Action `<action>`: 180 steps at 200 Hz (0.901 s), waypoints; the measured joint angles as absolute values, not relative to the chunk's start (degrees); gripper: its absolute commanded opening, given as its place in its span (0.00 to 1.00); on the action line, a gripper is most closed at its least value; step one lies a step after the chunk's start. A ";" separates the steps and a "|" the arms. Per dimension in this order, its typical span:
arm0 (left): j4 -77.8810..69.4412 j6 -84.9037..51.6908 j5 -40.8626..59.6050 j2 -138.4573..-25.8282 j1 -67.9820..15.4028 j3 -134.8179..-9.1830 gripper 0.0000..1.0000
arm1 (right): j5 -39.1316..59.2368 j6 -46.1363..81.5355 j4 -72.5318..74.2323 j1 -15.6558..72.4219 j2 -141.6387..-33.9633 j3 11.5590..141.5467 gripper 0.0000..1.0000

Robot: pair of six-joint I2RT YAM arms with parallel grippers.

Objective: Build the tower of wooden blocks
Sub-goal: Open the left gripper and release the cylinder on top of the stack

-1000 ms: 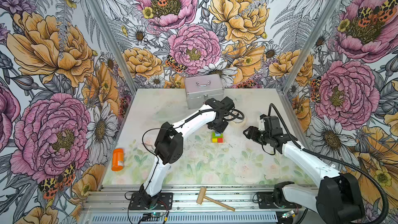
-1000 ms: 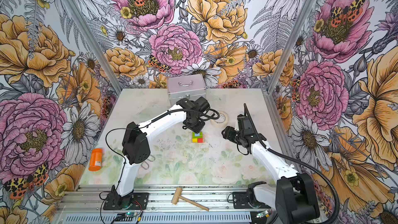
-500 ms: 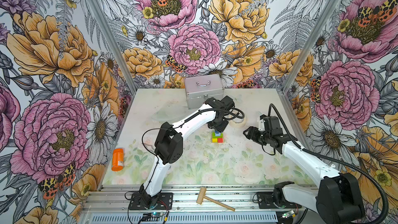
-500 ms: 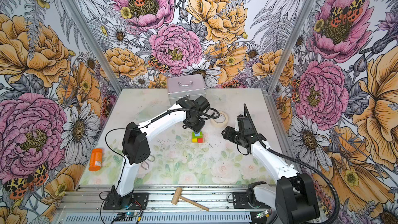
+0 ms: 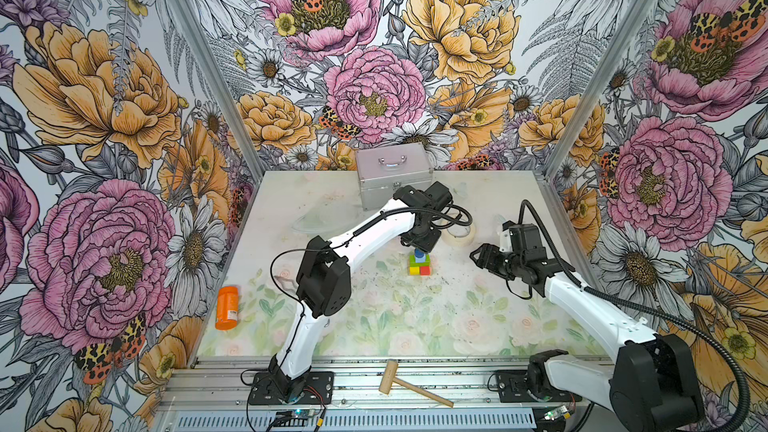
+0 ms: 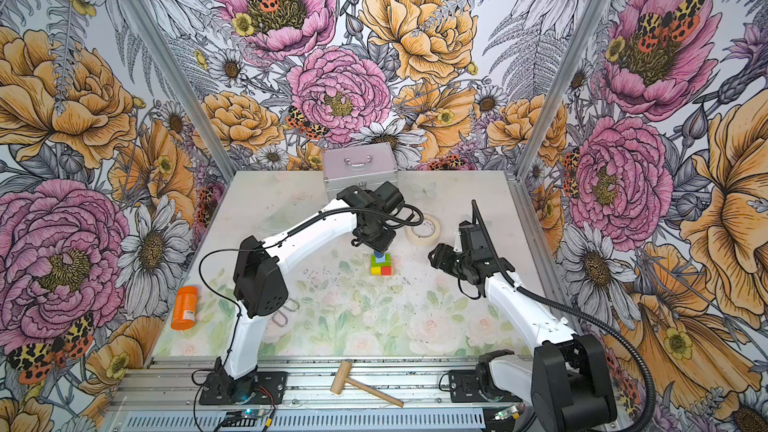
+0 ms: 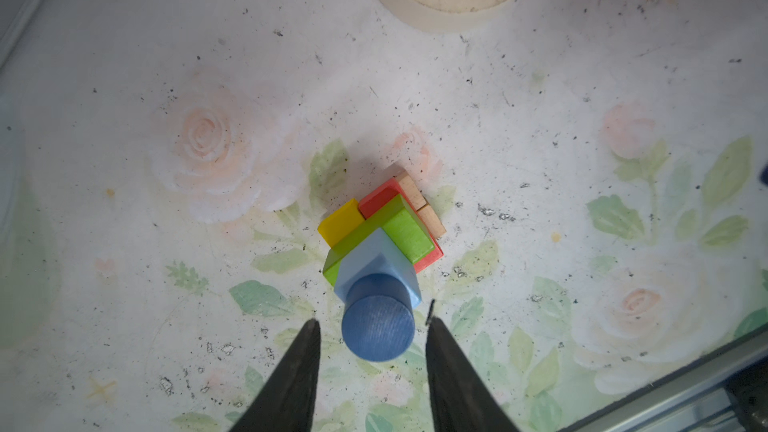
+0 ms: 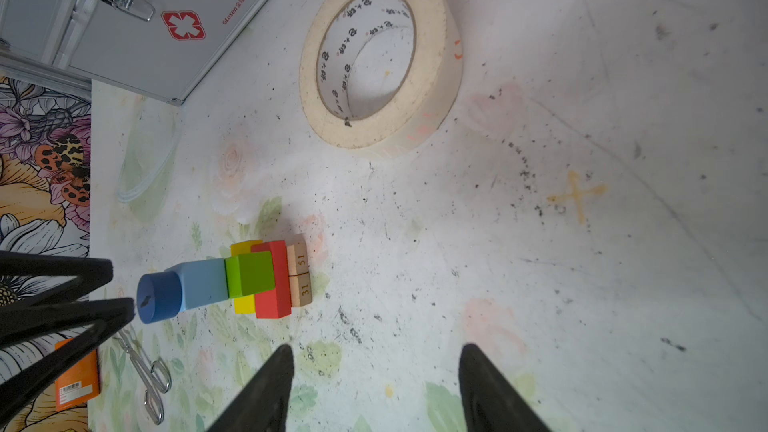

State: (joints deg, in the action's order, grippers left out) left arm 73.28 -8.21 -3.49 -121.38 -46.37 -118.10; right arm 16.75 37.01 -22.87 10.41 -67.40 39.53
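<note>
The tower (image 5: 419,264) (image 6: 381,264) stands mid-table. Two tan bars (image 7: 419,201) lie lowest, then a red bar (image 8: 272,284) and a yellow bar (image 7: 338,222), a green bar (image 7: 405,228), a light blue cube (image 7: 376,259) and a dark blue cylinder (image 7: 378,328) on top. My left gripper (image 7: 372,322) (image 5: 420,250) hovers over the cylinder, open, with a gap on each side between fingers and cylinder. To the right of the tower, my right gripper (image 8: 376,351) (image 5: 476,257) is open and empty above bare table.
A masking tape roll (image 5: 459,234) lies just behind and right of the tower. At the back stands a silver case (image 5: 392,176), with a clear lid (image 5: 320,220) to its left. An orange bottle (image 5: 227,302) and metal scissors (image 8: 149,371) lie left. A mallet (image 5: 409,384) rests on the front rail.
</note>
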 measured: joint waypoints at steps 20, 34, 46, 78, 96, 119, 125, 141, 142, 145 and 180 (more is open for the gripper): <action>73.28 -8.84 -3.77 -118.37 -46.35 -118.08 0.33 | 16.75 37.01 -22.87 10.41 -67.37 39.53 0.65; 73.08 -9.10 -4.21 -115.15 -46.37 -117.73 0.29 | 16.75 37.01 -22.87 10.41 -67.37 39.53 0.65; 73.01 -9.37 -4.78 -111.81 -46.35 -116.60 0.23 | 16.75 37.01 -22.87 10.41 -67.37 39.53 0.65; 69.32 -11.00 -5.02 -100.64 -45.80 -107.11 0.12 | 16.78 37.04 -22.87 10.41 -67.37 39.53 0.65; 65.06 -12.71 -3.33 -94.02 -44.18 -98.30 0.10 | 16.80 37.04 -22.87 10.41 -67.37 39.53 0.65; 57.63 -15.38 0.86 -87.77 -41.19 -86.35 0.09 | 17.21 37.04 -22.85 10.41 -67.61 39.53 0.63; 55.24 -16.34 2.24 -86.56 -40.38 -83.07 0.09 | 17.26 37.08 -22.87 10.41 -67.70 39.53 0.62; 49.04 -18.55 5.96 -84.55 -38.70 -75.81 0.09 | 17.45 37.10 -22.87 10.41 -67.96 39.53 0.62; 48.75 -18.65 6.09 -84.49 -38.65 -75.55 0.09 | 17.45 37.10 -22.87 10.41 -67.96 39.53 0.62; 47.55 -19.09 6.83 -84.27 -38.39 -74.22 0.09 | 17.45 37.15 -22.87 10.41 -67.96 39.53 0.62; 37.01 -22.65 12.60 -83.66 -37.06 -65.69 0.10 | 17.67 37.23 -22.87 10.41 -68.23 39.53 0.62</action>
State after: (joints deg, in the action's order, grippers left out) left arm 37.01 -22.65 12.60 -83.66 -37.06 -65.69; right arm 17.67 37.23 -22.87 10.41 -68.23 39.53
